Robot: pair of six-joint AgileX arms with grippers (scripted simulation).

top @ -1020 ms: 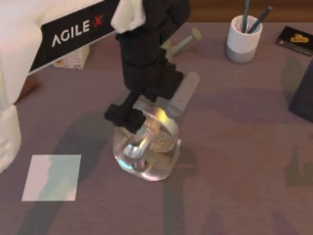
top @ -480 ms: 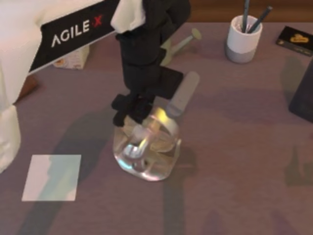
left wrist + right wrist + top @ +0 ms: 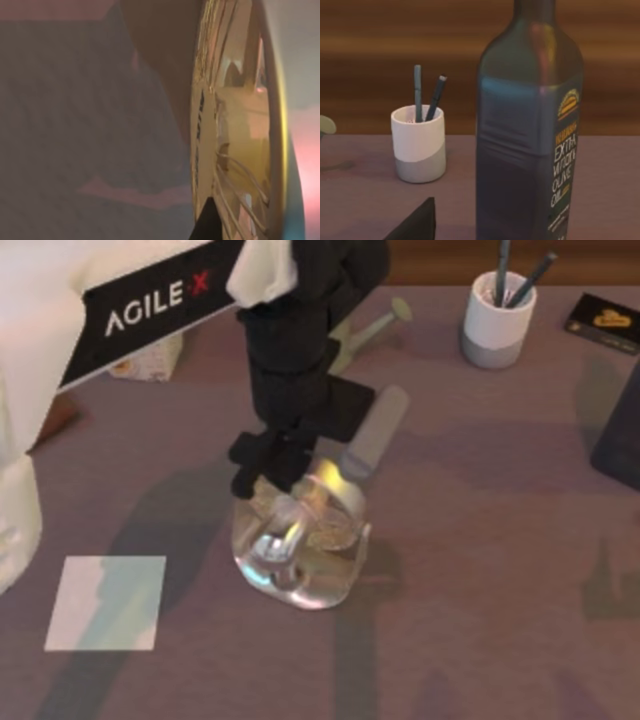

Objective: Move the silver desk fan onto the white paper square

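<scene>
The silver desk fan stands on its shiny rounded base in the middle of the table, with golden glints on its ring. My left gripper reaches down onto the ring's upper part and is shut on it. In the left wrist view the fan shows edge-on in the right part of the frame, with one dark finger against its rim. The white paper square lies flat near the front left, apart from the fan. My right arm is outside the top view. One of its fingers shows off to the side, holding nothing.
An olive-green watering can sits behind the left arm, mostly hidden. A white pen cup and a black box stand at the back right. A dark oil bottle rises just in front of the right gripper. A small carton sits back left.
The left gripper's fingers have drawn together on the fan's ring since a second ago. The fan stands where it was.
</scene>
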